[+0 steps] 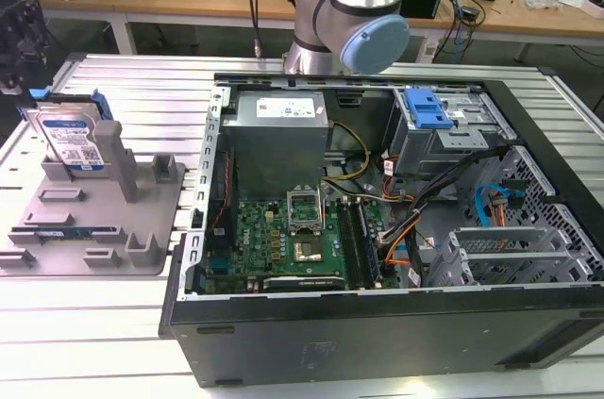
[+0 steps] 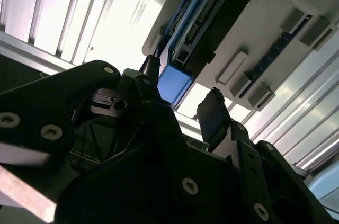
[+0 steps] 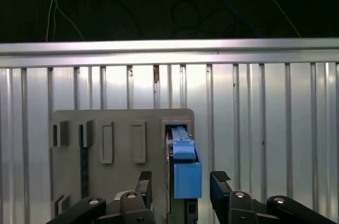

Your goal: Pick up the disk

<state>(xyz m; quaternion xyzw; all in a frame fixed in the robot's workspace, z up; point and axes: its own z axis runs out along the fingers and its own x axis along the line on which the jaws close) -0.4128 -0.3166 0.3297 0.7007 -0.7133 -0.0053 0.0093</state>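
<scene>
Silver disk [image 1: 69, 141] is being framed by the gripper [image 3: 183, 181], jaws wide, not yet being gripped or lifted.

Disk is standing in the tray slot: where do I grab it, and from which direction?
Take the disk by its free upper edge, fingers on the two broad faces, coming straight down. It stands on edge in the grey holder tray, whose post flanks its lower part. The open gripper straddles its blue bracket.
</scene>
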